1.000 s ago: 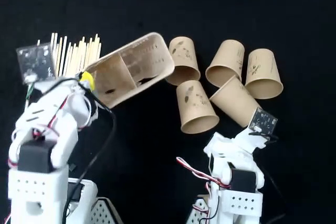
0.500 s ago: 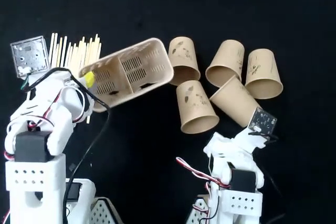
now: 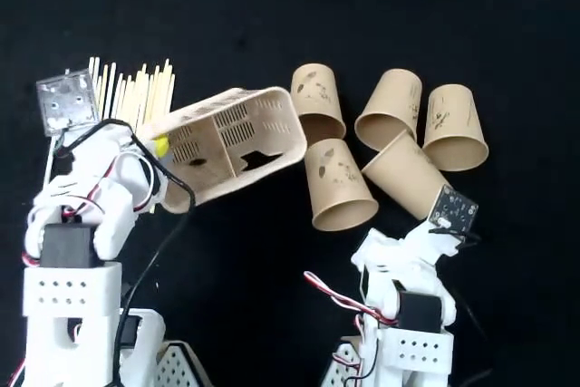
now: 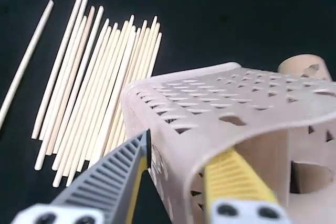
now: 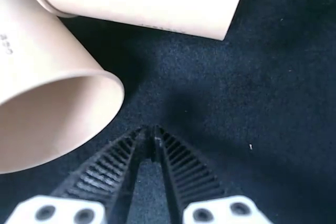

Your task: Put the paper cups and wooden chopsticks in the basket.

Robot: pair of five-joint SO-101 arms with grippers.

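Now left jaws stand open around tilted basket (image 3: 237, 113) wall; right jaws clenched; 5 cups (image 3: 340, 185) beside basket.

Right ahead of the right gripper (image 5: 153, 141) two paper cups (image 5: 47, 93) lie on their sides and bar the way, bare black table (image 5: 262, 103) lying open beside them, while the tilted basket (image 4: 236, 103) at the left gripper (image 4: 181, 153) crowds the chopsticks (image 4: 89, 93) next to it.

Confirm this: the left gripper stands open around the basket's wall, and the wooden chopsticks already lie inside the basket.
Wrong on the chopsticks. The left gripper does stand open around the wall of the basket, but the wooden chopsticks lie on the table beside it, not inside, as the left wrist view shows.
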